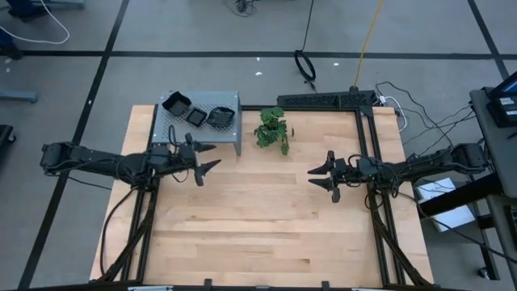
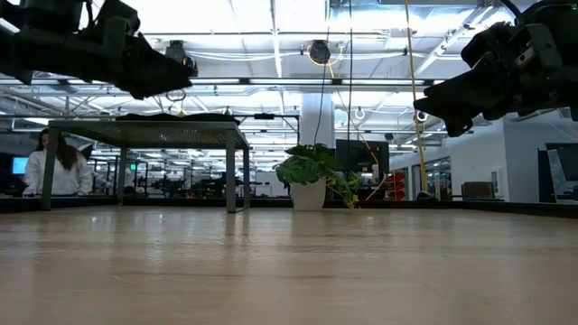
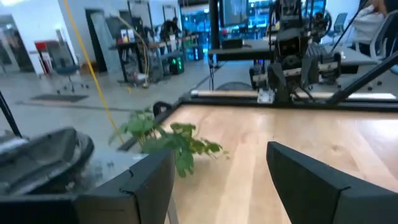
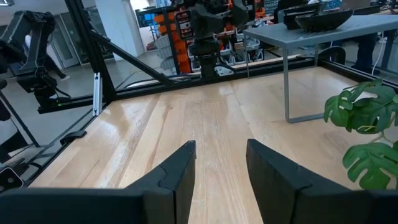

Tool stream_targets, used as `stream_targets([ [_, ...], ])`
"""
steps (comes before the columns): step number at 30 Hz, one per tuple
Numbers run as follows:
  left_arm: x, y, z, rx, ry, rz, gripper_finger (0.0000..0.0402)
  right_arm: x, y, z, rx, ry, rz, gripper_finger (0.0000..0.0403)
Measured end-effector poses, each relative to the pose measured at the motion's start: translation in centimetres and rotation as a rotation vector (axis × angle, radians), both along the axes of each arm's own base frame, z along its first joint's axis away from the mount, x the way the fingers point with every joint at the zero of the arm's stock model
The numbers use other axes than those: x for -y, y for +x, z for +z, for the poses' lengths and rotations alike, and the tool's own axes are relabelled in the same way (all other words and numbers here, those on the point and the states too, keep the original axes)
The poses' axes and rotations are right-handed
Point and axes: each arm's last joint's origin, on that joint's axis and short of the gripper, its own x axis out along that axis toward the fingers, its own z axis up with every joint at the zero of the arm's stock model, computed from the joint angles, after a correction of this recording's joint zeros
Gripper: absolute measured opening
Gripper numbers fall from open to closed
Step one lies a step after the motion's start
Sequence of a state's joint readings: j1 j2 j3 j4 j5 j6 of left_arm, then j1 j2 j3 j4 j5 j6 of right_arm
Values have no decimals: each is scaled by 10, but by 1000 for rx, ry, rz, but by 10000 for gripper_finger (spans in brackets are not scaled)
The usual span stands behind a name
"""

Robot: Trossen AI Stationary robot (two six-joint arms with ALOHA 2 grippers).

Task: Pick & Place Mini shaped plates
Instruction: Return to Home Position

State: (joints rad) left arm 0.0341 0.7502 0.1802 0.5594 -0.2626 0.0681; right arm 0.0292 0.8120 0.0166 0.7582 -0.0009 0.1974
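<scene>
Dark fingers [image 3: 311,180] of the left tool [image 1: 215,157] fill the foreground of its wrist view, spread wide with nothing between them. This tool hovers above the counter [image 1: 258,234], just beside the front of the grey perforated shelf [image 1: 229,100]. Across from it the right tool [image 1: 317,176] hangs over the counter's right half, its jaws parted more narrowly and also empty. All the mini shaped plates [image 1: 196,114] in view sit in small black stacks on top of the shelf. The risk, as I judge it, lies in the left arm's retreat: a swing toward the shelf could jolt it and topple a stack, or brush the plant [image 1: 273,129]. No brand or writing is legible
</scene>
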Motion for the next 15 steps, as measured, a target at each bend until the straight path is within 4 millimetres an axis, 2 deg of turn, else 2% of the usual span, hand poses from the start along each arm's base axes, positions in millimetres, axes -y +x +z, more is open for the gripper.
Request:
stream_targets([
  [9,5,-11,14,72,91,-28,257,0,0,0,0,0,0,130],
  [15,7,-29,22,114,109,-36,257,0,0,0,0,0,0,130],
])
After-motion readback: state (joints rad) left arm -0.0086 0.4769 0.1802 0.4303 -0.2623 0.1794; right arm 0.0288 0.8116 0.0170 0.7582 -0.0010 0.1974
